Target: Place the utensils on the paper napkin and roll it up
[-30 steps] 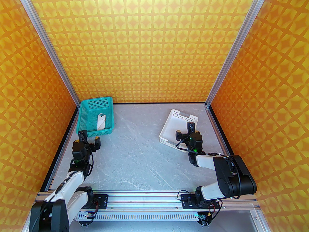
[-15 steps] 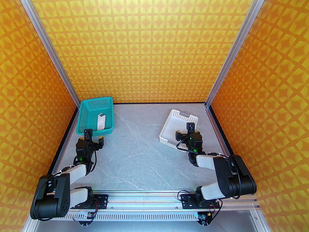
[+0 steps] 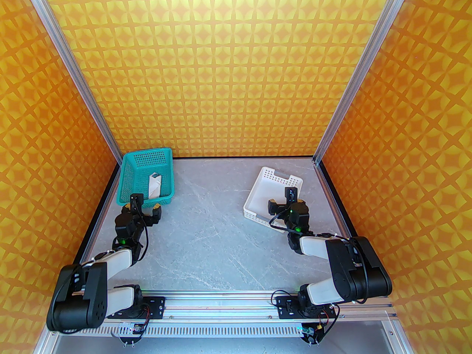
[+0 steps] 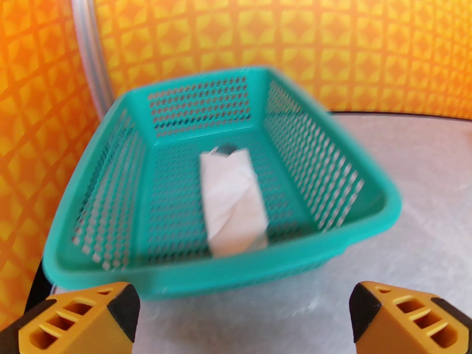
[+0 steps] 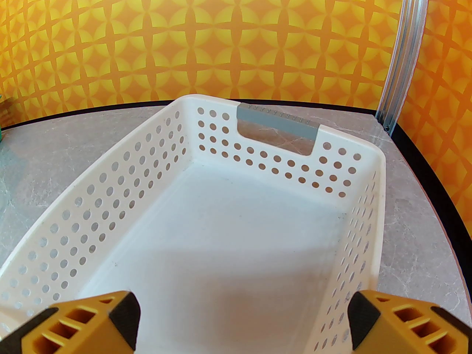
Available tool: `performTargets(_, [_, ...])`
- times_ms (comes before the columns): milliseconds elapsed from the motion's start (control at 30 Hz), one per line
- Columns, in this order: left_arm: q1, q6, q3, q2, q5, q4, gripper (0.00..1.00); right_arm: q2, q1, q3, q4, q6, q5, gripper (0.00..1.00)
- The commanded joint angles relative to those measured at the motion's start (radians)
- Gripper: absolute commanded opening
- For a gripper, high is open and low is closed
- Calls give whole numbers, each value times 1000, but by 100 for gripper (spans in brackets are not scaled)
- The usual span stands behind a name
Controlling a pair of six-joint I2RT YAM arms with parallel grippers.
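The paper napkin (image 3: 155, 186) lies as a white roll inside the teal basket (image 3: 127, 177) at the back left. In the left wrist view the napkin roll (image 4: 232, 205) has a dark tip (image 4: 225, 149) poking out of its far end; the utensils are otherwise hidden in the roll. My left gripper (image 3: 142, 208) hangs open just in front of the basket's near wall, its yellow fingertips (image 4: 118, 308) wide apart and empty. My right gripper (image 3: 285, 202) stands open over the near end of the white perforated tray (image 3: 258, 188), holding nothing.
The white tray (image 5: 372, 197) is bare inside and has a grey handle notch (image 5: 276, 122) in its far wall. Patterned orange walls and aluminium posts (image 3: 96, 109) close in the grey marble table (image 3: 206, 227) on three sides.
My left gripper has moved forward and slightly right, up to the teal basket's near wall, and that arm's elbow has come fully into the top view. The right arm has not moved.
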State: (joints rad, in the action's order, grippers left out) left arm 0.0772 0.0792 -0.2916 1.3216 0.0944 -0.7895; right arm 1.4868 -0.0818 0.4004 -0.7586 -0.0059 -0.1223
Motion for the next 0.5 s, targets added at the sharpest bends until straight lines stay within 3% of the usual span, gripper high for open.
performTargets(0, [-8, -24, -41, 67, 45, -41, 99, 12, 7, 17, 7, -12, 14, 99])
performTargets(200, [-17, -15, 5, 217, 44, -266, 99, 12, 7, 17, 7, -12, 14, 99])
performTargets(400, [-10, -44, -103, 214, -5, -49, 99, 12, 7, 18, 6, -13, 15, 99])
performTargets(467, [7, -66, -103, 215, -8, -49, 99, 12, 7, 18, 6, -12, 15, 99])
